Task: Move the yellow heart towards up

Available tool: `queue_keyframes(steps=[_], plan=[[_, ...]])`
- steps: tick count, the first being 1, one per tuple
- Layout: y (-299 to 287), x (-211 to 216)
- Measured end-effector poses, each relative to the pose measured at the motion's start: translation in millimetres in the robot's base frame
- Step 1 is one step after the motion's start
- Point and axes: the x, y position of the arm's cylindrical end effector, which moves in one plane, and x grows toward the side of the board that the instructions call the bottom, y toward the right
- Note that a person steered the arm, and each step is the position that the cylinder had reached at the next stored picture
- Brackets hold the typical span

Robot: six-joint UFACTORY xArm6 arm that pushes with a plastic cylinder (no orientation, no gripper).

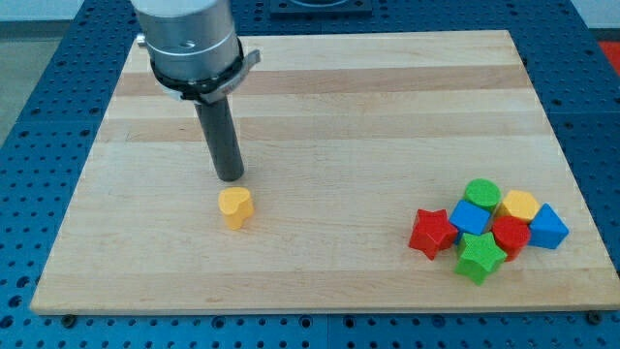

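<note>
The yellow heart (234, 206) lies on the wooden board (320, 107), left of the middle and toward the view's bottom. My tip (231, 178) is just above the heart in the view, very close to its upper edge; I cannot tell whether it touches. The dark rod rises from the tip to the arm's grey end at the view's top left.
A cluster of blocks sits at the view's bottom right: a red star (432, 232), a green star (478, 258), a green cylinder (481, 193), a blue block (471, 217), a red block (511, 236), a yellow block (520, 206), a blue block (547, 227).
</note>
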Motion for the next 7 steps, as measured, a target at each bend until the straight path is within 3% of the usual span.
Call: queue_keyframes(steps=[1,2,3,5,7], plan=[[70.1,-18.5],[143.2,-8.4],[112.6,61.3],[43.4,99.8],[26.0,99.8]])
